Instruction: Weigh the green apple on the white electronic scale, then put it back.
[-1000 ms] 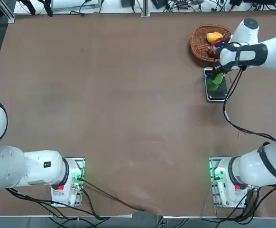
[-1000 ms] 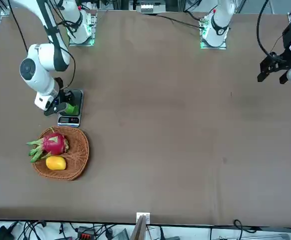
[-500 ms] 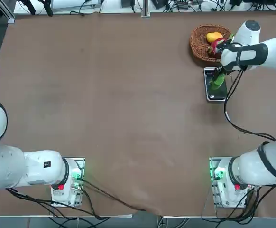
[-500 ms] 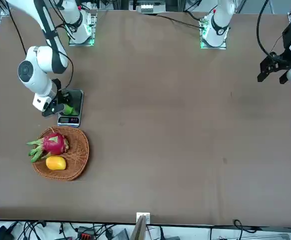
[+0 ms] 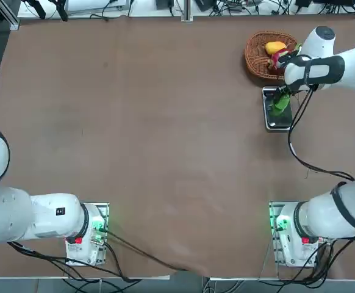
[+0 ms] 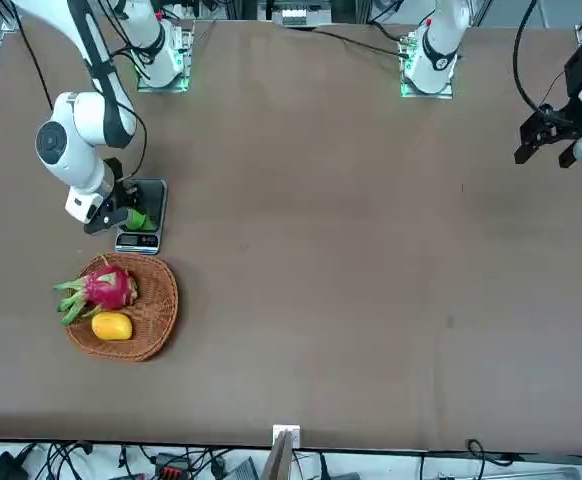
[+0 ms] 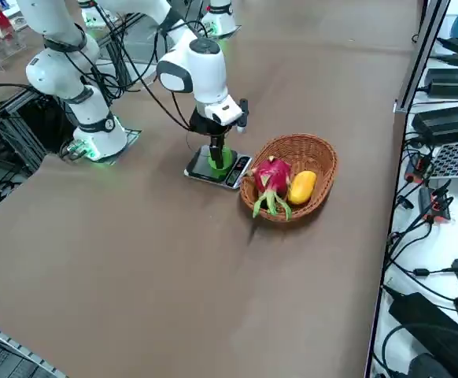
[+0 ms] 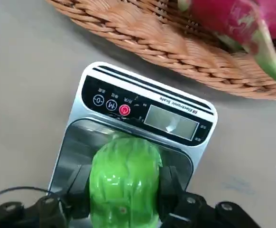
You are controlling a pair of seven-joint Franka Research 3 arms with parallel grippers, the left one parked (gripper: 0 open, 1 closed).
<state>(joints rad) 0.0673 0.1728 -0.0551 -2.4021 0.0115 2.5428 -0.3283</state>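
The right gripper [image 8: 124, 197] is clamped on the green apple [image 8: 124, 178] — a finger pressed to each side — directly above the white electronic scale [image 8: 133, 123]. Whether the apple touches the plate can't be told. Just beyond the fingertips sits a wicker basket [image 7: 317, 161] — dragon fruit [image 7: 271, 178] and yellow fruit [image 7: 301, 187] inside

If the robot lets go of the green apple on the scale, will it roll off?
Maybe. The green apple is round and glossy, so it would probably roll at a nudge. The scale has a flat, shiny plate, so little seems to stop it. The right gripper has its jaws on both sides of the apple, which likely keeps it steady.
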